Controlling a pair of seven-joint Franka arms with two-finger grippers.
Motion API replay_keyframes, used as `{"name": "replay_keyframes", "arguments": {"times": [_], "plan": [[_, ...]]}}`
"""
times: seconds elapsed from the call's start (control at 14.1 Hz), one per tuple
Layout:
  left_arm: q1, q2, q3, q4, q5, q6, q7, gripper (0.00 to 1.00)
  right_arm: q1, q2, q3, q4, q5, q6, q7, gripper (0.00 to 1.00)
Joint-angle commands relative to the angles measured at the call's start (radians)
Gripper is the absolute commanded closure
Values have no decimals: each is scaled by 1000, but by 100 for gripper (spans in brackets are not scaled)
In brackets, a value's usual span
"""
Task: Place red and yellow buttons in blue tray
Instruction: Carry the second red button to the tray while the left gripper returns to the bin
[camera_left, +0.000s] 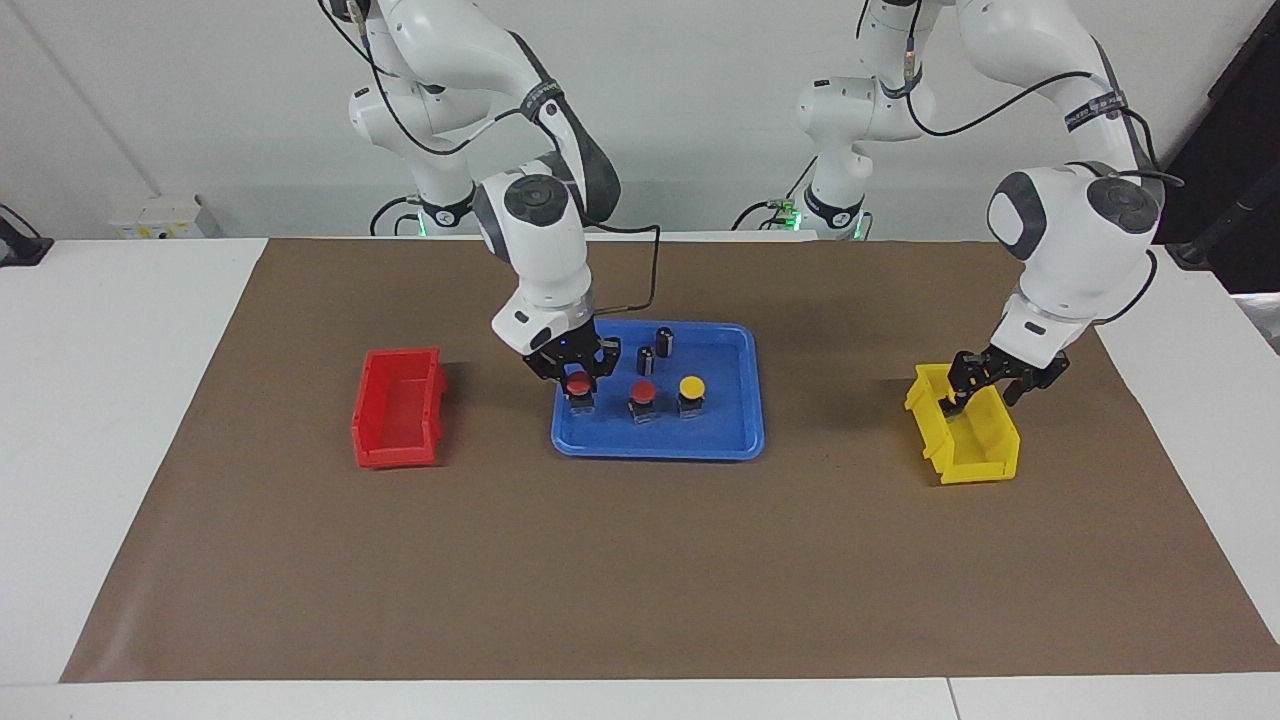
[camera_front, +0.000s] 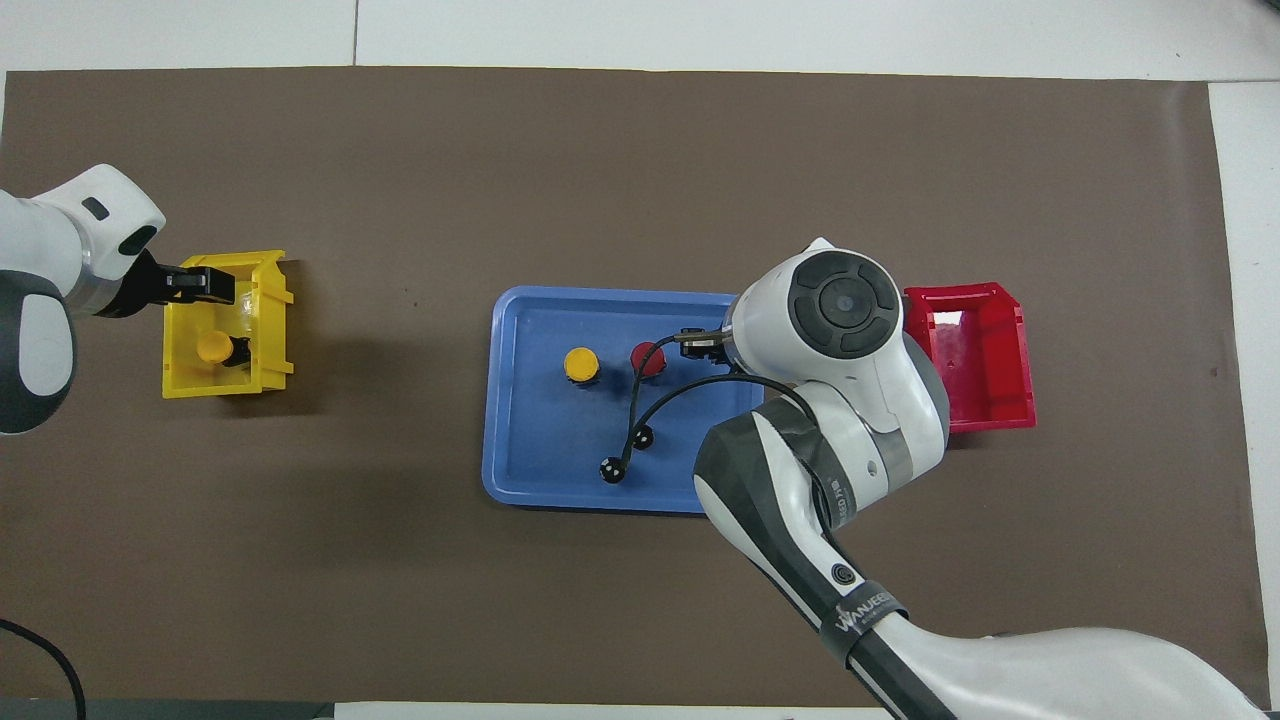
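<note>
Right gripper (camera_left: 579, 375) is sitting low over the flat rectangular blue plastic tray (camera_left: 735, 440), at the tray's end toward the right arm; its jaws are clamped around a red mushroom-capped push button on a black base (camera_left: 579, 385), which is standing on or held above the tray floor (cannot tell which). A second red-capped button (camera_left: 642, 393) and a yellow-capped button (camera_left: 691, 388) are standing upright in the same tray, side by side in a row with the held one. Two small dark cylinders (camera_left: 655, 350) are standing in the tray nearer to the robots than the buttons. Left gripper (camera_left: 975, 385) is hanging over the small yellow plastic bin (camera_left: 985, 455) toward the left arm's end of the desk, jaws apart. The second yellow-capped button (camera_front: 213, 347) is lying inside that bin, just beside the fingers. The small red plastic bin (camera_left: 398, 408) is sitting toward the right arm's end, beside the tray, on the brown mat (camera_left: 640, 580).
</note>
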Motion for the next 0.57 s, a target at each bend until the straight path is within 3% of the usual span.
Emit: {"name": "replay_keyframes", "arguments": {"times": [0.0,0.36,0.43,0.5], "plan": [[13,-38,-10,-109,0,82,8,27,14,5,-4,-31,6,44,13,70],[46,-43,-12,-116,0,80,8,27,26,-1,-4,-74,6,73,11,67],[48,-43,-12,-117,0,79,8,27,27,-4,-4,-94,6,99,11,63],[54,-45,-12,-125,0,80,6,27,28,-9,-4,-106,6,107,10,52]]}}
